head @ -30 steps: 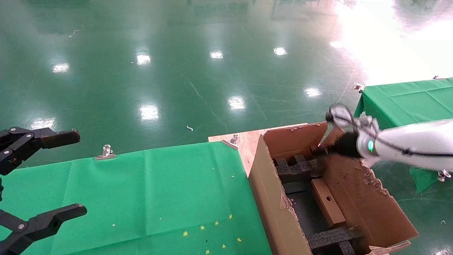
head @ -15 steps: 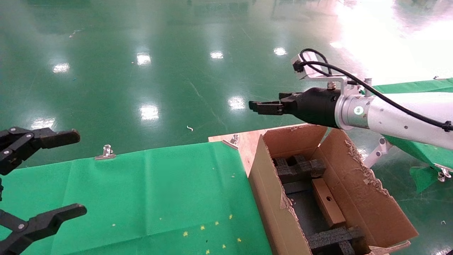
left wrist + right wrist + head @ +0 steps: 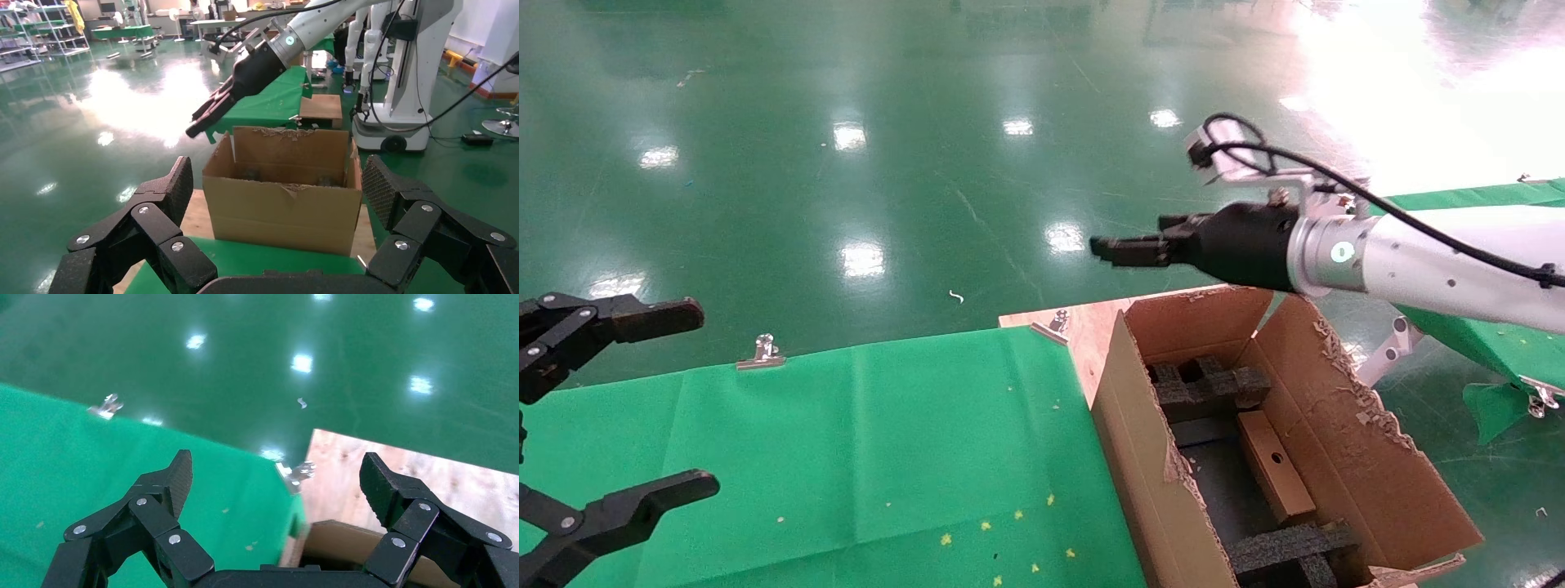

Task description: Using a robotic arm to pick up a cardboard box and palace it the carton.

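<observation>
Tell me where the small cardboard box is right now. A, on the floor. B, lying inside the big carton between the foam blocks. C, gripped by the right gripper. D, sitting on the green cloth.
B: the head view shows the box lying inside the carton between the foam blocks, while the right gripper is open and empty above the carton's far edge.

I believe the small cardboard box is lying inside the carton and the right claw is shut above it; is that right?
Not quite: the right claw is open, as the right wrist view shows. The cardboard box does lie inside the carton, with that claw above.
</observation>
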Available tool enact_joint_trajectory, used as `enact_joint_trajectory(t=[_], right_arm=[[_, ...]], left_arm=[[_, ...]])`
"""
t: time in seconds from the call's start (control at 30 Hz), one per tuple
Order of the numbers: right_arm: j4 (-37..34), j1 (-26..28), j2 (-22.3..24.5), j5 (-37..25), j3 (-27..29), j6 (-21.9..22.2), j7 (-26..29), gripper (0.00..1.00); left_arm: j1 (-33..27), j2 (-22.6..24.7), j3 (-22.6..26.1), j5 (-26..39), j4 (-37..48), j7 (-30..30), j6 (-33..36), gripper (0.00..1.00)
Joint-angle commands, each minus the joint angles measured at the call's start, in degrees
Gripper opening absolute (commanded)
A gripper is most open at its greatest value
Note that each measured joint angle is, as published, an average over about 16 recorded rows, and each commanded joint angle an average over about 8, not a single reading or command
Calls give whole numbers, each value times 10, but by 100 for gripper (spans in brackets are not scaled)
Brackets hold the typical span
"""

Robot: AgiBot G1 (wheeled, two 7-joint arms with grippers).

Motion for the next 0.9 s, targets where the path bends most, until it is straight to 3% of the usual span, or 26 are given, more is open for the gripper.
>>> enact_joint_trajectory(t=[0.03,0.9], right_arm=[[0,-15,-2,9,26,-19,-19,100],[-27,-265,-30,143,451,-325,-332,100]], left_arm=[[0,0,0,0,0,0,0,100],[0,0,0,0,0,0,0,100]])
